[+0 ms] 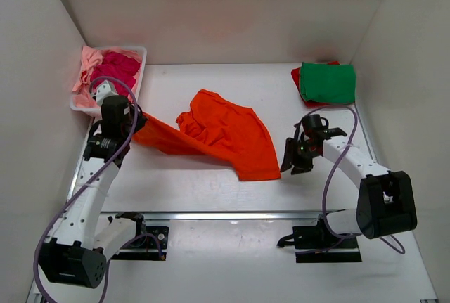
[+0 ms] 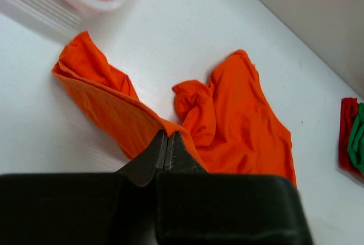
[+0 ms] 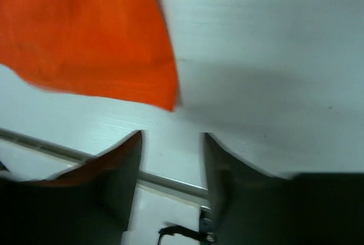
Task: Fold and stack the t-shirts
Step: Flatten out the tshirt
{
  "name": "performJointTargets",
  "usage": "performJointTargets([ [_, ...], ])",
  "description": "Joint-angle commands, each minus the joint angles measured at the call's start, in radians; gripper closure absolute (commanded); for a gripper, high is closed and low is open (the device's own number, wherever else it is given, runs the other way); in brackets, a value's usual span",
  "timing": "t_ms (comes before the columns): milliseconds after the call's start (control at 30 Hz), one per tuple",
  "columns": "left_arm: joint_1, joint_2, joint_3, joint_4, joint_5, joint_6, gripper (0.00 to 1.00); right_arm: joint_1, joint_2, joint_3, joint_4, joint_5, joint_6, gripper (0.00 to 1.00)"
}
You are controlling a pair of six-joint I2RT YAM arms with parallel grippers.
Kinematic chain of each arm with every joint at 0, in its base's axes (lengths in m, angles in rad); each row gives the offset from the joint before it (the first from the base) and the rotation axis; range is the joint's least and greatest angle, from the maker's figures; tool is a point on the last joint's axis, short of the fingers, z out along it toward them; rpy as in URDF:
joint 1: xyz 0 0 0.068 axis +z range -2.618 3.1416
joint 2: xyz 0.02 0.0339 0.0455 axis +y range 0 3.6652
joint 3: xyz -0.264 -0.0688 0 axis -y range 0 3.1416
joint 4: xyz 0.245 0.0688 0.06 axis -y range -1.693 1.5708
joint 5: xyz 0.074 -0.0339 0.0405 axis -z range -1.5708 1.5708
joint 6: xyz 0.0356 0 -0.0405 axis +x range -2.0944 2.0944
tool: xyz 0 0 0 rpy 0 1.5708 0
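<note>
Two robot arms work from the near edge of a white table (image 1: 176, 183). The left arm stretches from its base up the left side, its wrist bent so that the left gripper (image 1: 139, 126) points right, toward the middle of the table. Its wrist camera shows the two fingers pressed together, pinching a raised fold at the left end of the orange shirt (image 1: 225, 131). From that pinch the cloth sags back to the surface. The right arm folds at its elbow by the near right corner and reaches inward and slightly away. The right gripper (image 1: 295, 157) is tipped downward just right of the shirt's near right corner. Its fingers stand apart over bare table, holding nothing, and the orange hem lies just beyond their tips in the wrist view. The orange shirt itself lies in the middle of the table, crumpled and unfolded. One bunched ridge sits at its centre, a flatter panel runs toward the near right, and a long tail is drawn out to the left gripper. At the far left corner stands a white plastic basket (image 1: 143, 55) holding a magenta shirt (image 1: 116, 69), with a pink shirt (image 1: 84, 64) spilling over its left rim. At the far right, a folded green shirt (image 1: 327, 81) rests on a red shirt (image 1: 295, 76), whose edge shows at the left.
</note>
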Motion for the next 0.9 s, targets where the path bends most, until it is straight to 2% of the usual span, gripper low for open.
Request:
performJointTargets([
  [0,-0.023,-0.049,-0.028,-0.028,0.015,-0.021,1.0,-0.006,-0.072,-0.047,0.096,-0.039,0.04,0.51],
  [33,-0.029,-0.054,-0.037,-0.031,0.015,-0.022,1.0,-0.006,-0.075,-0.054,0.105,-0.037,0.046,0.43],
  [200,-0.043,-0.062,-0.051,-0.065,0.012,-0.035,1.0,0.044,-0.048,-0.109,0.16,-0.019,0.156,0.3],
  [233,-0.047,-0.063,-0.046,-0.071,0.012,-0.024,1.0,0.089,-0.043,-0.113,0.18,0.006,0.173,0.27],
  [300,-0.043,-0.065,-0.057,-0.083,0.017,-0.021,1.0,0.171,-0.022,-0.126,0.206,0.07,0.218,0.25],
  [400,-0.04,-0.095,-0.072,-0.083,0.023,-0.021,1.0,0.233,0.055,-0.133,0.207,0.156,0.256,0.21],
  [600,-0.024,-0.117,-0.082,-0.102,0.015,-0.006,1.0,0.285,0.202,-0.094,0.176,0.273,0.235,0.24],
  [633,-0.021,-0.118,-0.083,-0.096,0.026,-0.004,1.0,0.29,0.229,-0.095,0.182,0.274,0.224,0.3],
  [667,-0.02,-0.118,-0.082,-0.094,0.023,-0.006,1.0,0.288,0.249,-0.086,0.188,0.268,0.209,0.48],
  [700,-0.023,-0.118,-0.086,-0.097,0.021,-0.004,1.0,0.298,0.262,-0.078,0.179,0.273,0.195,0.58],
  [733,-0.023,-0.121,-0.086,-0.091,0.021,-0.003,1.0,0.301,0.27,-0.068,0.174,0.277,0.17,0.84],
  [767,-0.021,-0.117,-0.079,-0.089,0.02,0.002,1.0,0.307,0.286,-0.057,0.168,0.278,0.164,1.0],
  [867,-0.007,-0.108,-0.075,-0.074,0.024,0.016,1.0,0.31,0.25,-0.018,0.165,0.203,0.081,0.99],
])
